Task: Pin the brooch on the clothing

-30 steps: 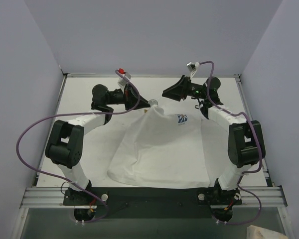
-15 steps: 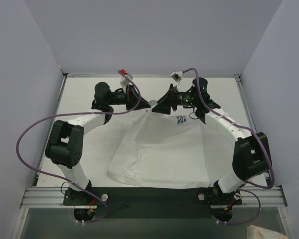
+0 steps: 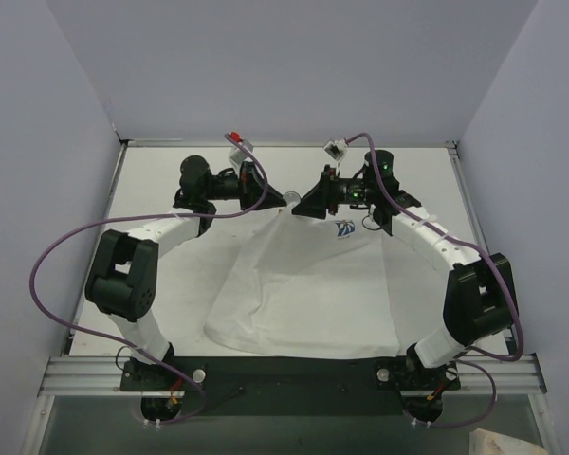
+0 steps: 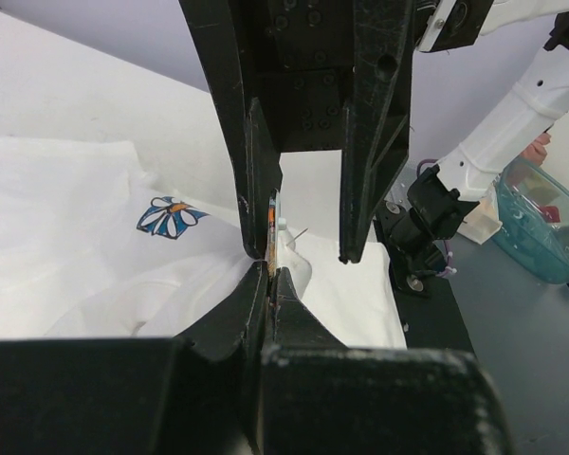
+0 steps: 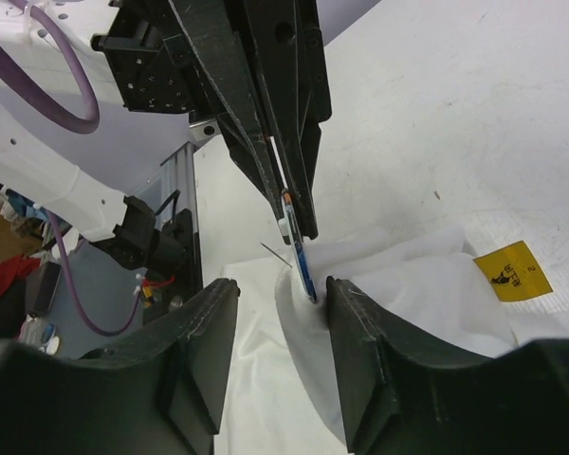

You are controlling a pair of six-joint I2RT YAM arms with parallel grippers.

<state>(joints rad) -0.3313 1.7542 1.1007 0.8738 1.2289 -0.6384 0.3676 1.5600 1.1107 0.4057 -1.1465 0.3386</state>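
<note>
**Edge-on brooch [image 5: 299, 248] at bunched T-shirt [image 3: 303, 284] edge**

brooch: tiny disc, upright, seen edge-on, thin pin sticking out sideways, pinched in the closed left gripper [image 4: 273, 270] above the far edge of the T-shirt. T-shirt: white, spread on the table, far edge bunched up at the brooch. Blue-white flower print on chest, yellow tag.

No word, brand or number can be read in any view. The closest thing to writing is a small yellow tag [image 5: 510, 270] at about 4 o'clock in the right wrist view, at the edge of the T-shirt's [image 5: 427, 284] white fabric; it bears a dark little figure with a tiny mark above it, both too small to make out. The blue-and-white flower print [image 4: 166, 216] on the chest, at about 9 o'clock in the left wrist view, shows no legible lettering.
</note>
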